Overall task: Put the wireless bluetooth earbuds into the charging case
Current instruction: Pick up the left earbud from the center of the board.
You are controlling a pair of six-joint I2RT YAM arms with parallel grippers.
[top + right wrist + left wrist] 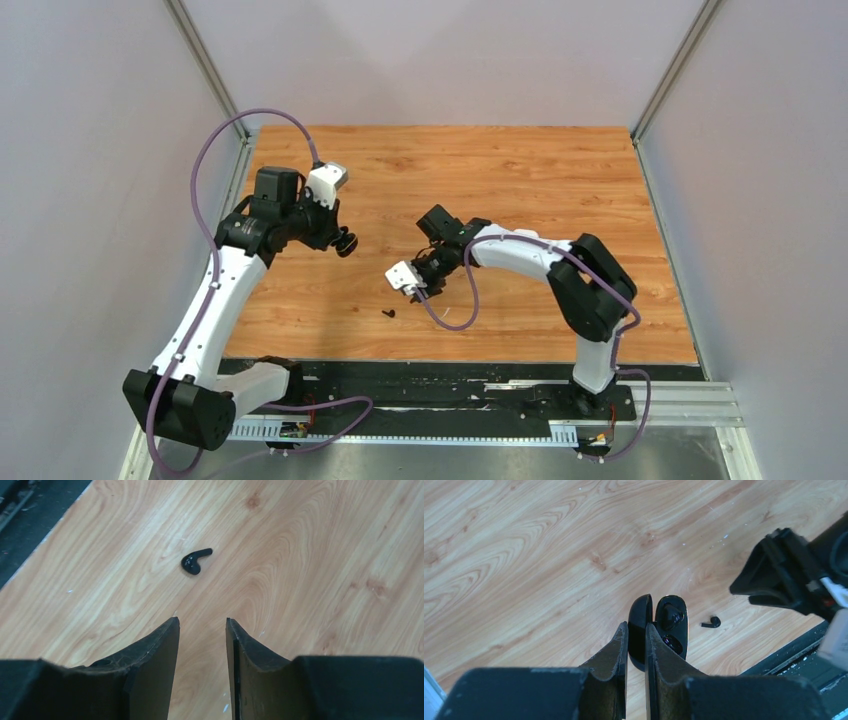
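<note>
Right, starting at the near edge: both arm bases sit on the black rail (450, 395). Just past it, on the wooden table (540, 170), lies the loose earbud (195, 561), black, flat on the boards and touching nothing.

Next up is the right gripper (201, 621). Its fingers are spread with only bare wood between them, so it holds nothing. From its own wrist camera the bud sits at about 11 o'clock ahead of the fingertips, clear of both. From overhead the bud is at 7 o'clock from that gripper.

Now look to 10 o'clock from there. The left gripper (636, 626) is clamped tight on the charging case (640, 611), pinching the lid half. The case is hinged open, its hollow side facing 3 o'clock in the wrist view. The seated earbud (670, 616), also black, rests in the upper pocket. The lower pocket is too dark to read, and the case is well clear of the table.

Farthest back, the wood runs to the grey walls (440, 60).
</note>
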